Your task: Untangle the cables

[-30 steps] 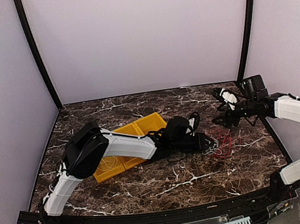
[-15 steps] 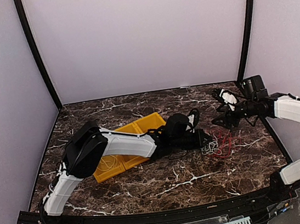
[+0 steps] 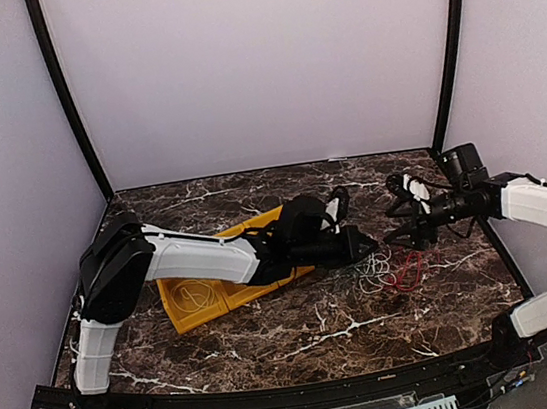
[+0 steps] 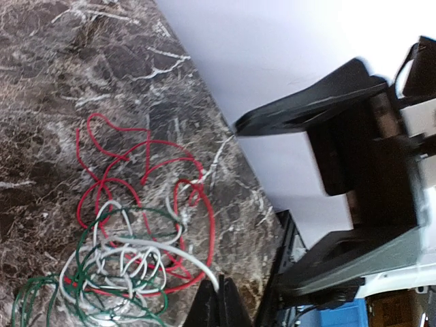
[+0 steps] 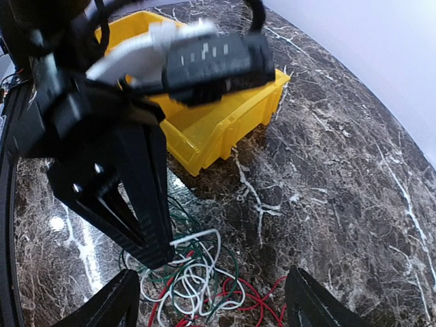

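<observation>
Left wrist view: left gripper (image 4: 219, 304) clamps the one white cable (image 4: 176, 252), right gripper (image 5: 211, 286) gapes empty (one red cable (image 4: 212, 238), one green cable (image 4: 41, 283) besides).

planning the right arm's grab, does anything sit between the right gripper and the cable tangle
Partly: the left gripper, shut on the white cable, hangs over the cable tangle on its yellow bin side, right before the right gripper. The red cable lies mostly uncovered.
</observation>
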`<action>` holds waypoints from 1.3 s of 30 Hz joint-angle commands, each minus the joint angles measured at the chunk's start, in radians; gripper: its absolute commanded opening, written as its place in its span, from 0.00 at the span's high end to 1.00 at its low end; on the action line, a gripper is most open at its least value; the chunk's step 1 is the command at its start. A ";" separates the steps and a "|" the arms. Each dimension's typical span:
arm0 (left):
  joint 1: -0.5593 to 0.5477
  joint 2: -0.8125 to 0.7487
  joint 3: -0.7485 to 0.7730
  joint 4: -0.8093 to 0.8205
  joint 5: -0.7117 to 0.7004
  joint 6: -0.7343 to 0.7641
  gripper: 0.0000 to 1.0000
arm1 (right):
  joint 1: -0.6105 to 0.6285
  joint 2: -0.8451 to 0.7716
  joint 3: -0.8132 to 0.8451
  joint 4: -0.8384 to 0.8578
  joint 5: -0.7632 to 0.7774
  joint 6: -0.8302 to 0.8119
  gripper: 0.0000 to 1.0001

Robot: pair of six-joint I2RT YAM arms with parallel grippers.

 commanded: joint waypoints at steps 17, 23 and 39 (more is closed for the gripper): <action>0.003 -0.195 -0.201 0.335 -0.005 -0.254 1.00 | 0.221 0.164 0.017 0.127 -0.015 0.126 0.20; 0.003 -0.228 -0.266 0.418 0.003 -0.322 1.00 | 0.223 0.192 0.028 0.163 0.043 0.181 0.47; 0.003 -0.463 -0.232 0.277 -0.045 -0.166 1.00 | 0.118 0.255 0.048 0.143 0.094 0.215 0.92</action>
